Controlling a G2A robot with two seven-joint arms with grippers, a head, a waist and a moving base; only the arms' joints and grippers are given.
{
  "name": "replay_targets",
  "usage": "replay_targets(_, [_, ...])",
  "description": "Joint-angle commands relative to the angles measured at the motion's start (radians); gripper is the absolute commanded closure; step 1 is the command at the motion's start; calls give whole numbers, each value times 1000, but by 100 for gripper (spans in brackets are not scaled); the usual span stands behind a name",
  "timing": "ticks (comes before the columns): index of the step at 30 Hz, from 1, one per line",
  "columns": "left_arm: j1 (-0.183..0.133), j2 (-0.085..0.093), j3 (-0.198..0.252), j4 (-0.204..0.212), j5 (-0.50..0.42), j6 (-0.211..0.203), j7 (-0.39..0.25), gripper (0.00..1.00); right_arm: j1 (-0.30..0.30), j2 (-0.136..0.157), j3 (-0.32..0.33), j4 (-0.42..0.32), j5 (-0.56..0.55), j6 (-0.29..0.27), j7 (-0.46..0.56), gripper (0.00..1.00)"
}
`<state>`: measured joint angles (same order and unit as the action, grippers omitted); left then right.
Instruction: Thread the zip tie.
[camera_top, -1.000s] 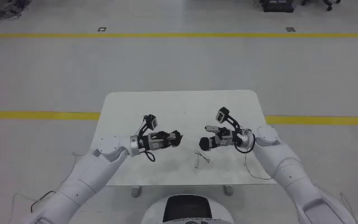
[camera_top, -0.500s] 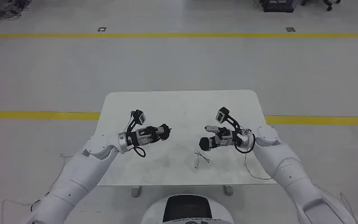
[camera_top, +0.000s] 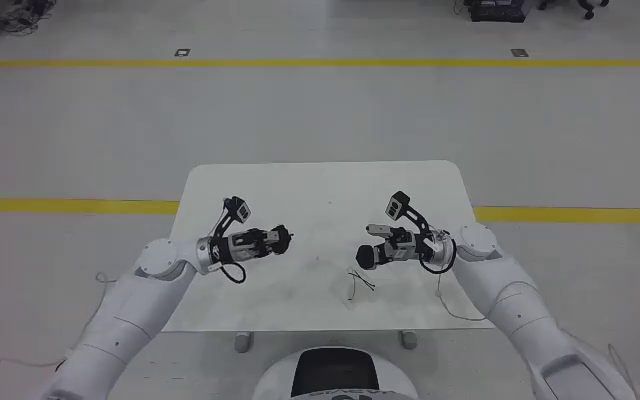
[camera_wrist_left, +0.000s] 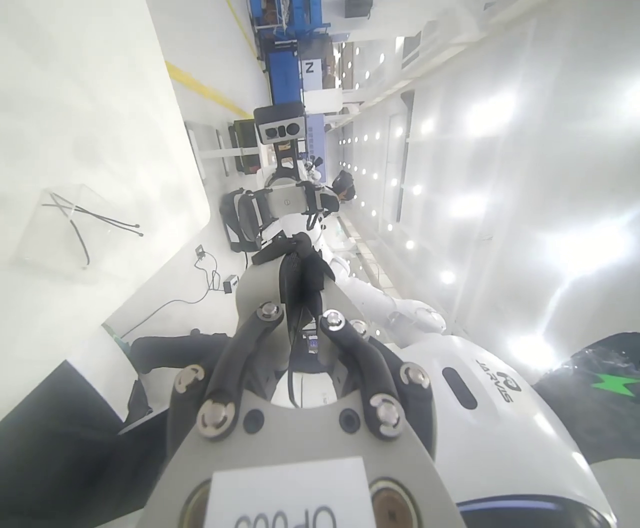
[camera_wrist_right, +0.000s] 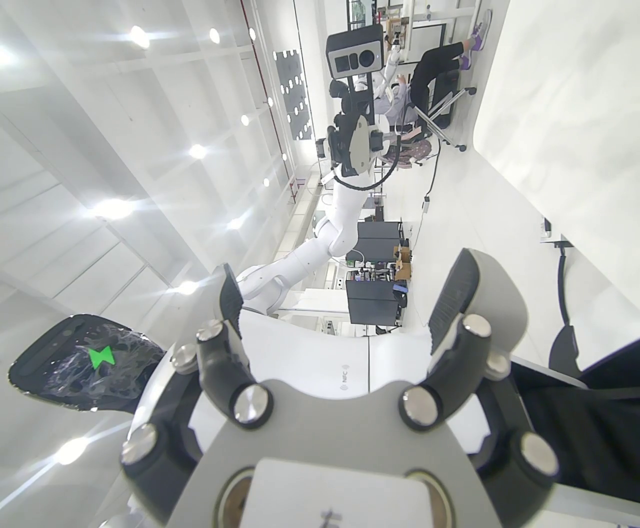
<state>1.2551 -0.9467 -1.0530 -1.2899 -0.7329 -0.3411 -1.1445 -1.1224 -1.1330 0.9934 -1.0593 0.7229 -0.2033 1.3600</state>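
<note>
My left gripper (camera_top: 287, 236) hovers over the left middle of the white table (camera_top: 320, 185). Its fingers (camera_wrist_left: 292, 280) are shut on a thin black zip tie (camera_wrist_left: 294, 345), whose tail runs back between them toward the wrist. My right gripper (camera_top: 360, 258) hovers right of centre, pointing at the left one across a wide gap. In the right wrist view its fingers (camera_wrist_right: 452, 292) stand open with nothing between them. Spare black zip ties (camera_top: 360, 281) lie on the table under the right gripper.
The spare zip ties (camera_wrist_left: 95, 217) rest in a shallow clear tray (camera_wrist_left: 30, 240) near the table's front edge. Bare tabletop lies between and behind the two grippers.
My left gripper has drawn back to the left, away from the right gripper, widening the gap. The right arm has stayed still.
</note>
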Motion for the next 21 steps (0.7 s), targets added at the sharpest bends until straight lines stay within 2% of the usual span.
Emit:
replay_targets(1, [1, 0, -9, -3, 10, 1, -35, 100, 0, 0, 0, 0, 0, 0, 0, 0])
replay_targets(6, [12, -8, -21, 3, 23, 1, -79, 100, 0, 0, 0, 0, 0, 0, 0, 0])
replay_targets(14, [12, -8, -21, 4, 24, 1, -81, 100, 0, 0, -1, -3, -7, 0, -5, 0])
replay_targets(21, [12, -8, -21, 4, 24, 1, -81, 100, 54, 29, 1, -114, -323, 16, -4, 0])
